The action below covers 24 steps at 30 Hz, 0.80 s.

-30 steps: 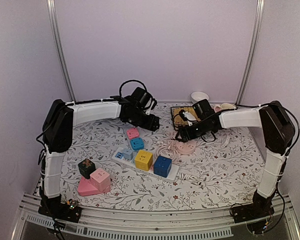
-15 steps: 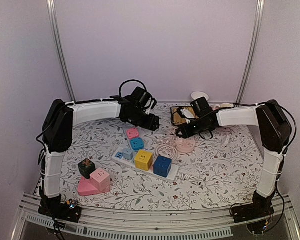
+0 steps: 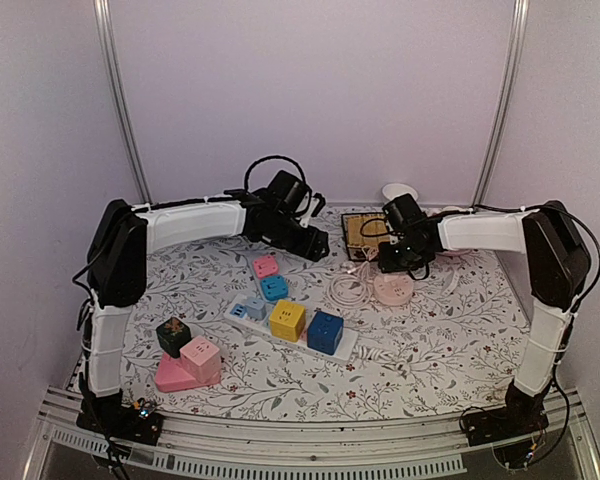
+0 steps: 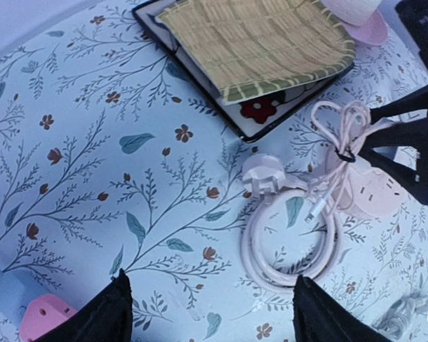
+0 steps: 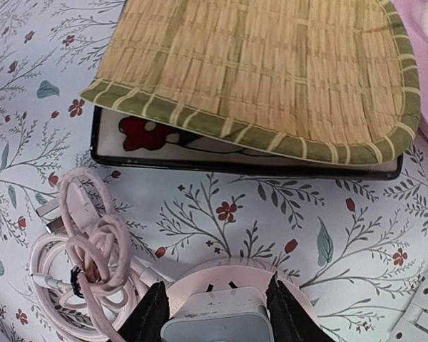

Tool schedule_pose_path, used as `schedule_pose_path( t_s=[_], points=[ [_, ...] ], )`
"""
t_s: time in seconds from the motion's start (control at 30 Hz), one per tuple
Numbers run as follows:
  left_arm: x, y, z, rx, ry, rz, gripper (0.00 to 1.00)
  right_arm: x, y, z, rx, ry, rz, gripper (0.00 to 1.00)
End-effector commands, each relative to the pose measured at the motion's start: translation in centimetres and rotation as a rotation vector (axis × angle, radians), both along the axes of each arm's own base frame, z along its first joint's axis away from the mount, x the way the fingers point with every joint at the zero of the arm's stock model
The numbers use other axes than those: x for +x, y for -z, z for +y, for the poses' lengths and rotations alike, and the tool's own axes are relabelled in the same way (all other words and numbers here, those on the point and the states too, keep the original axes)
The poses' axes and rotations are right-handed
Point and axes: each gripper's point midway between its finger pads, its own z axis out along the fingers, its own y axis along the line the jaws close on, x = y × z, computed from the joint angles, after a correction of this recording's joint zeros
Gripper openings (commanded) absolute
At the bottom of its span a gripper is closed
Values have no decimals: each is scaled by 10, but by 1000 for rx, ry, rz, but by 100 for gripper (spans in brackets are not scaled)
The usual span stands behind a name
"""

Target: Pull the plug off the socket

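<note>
Clamping the plug [image 5: 217, 322], seated in the pink socket [image 5: 232, 273] beside the coiled cable [image 5: 93, 249], between clenched right fingers [image 5: 151, 317], grasp seemingly done, pull-off not yet made, left fingers [image 4: 110, 313] spread, released, above the table [image 4: 93, 178].

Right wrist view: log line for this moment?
phase: grasp | right fingers: closed on white plug | plug: on round pink socket | left fingers: open, empty

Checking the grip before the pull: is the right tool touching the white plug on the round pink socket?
Touching. The right wrist view shows the right tool closed on the white plug, fingers flush against both sides, no gap.
</note>
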Motion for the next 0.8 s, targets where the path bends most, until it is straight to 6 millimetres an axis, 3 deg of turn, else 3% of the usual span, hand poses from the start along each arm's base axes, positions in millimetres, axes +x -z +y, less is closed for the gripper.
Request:
schedule_pose_path(
  t_s=[0.0, 0.07, 0.2, 0.37, 0.6, 0.77],
  points=[
    [-17, -7, -40, -40, 120, -24, 77, -18, 4, -21, 30, 197, 65, 33],
    [-22, -4, -48, -35, 144, -25, 78, -23, 7, -15, 74, 210, 89, 35],
    [-29, 1, -62, -30, 177, -20, 78, -29, 11, -3, 102, 191, 109, 55],
    [-34, 3, -69, -36, 195, -13, 79, -30, 10, -5, 56, 126, 92, 70],
    [-35, 14, -83, -34, 205, -10, 80, -25, 4, -9, -13, 29, 64, 72],
    [-34, 19, -92, -42, 198, -5, 81, -18, 8, 2, -2, -97, 58, 67]
  ],
)
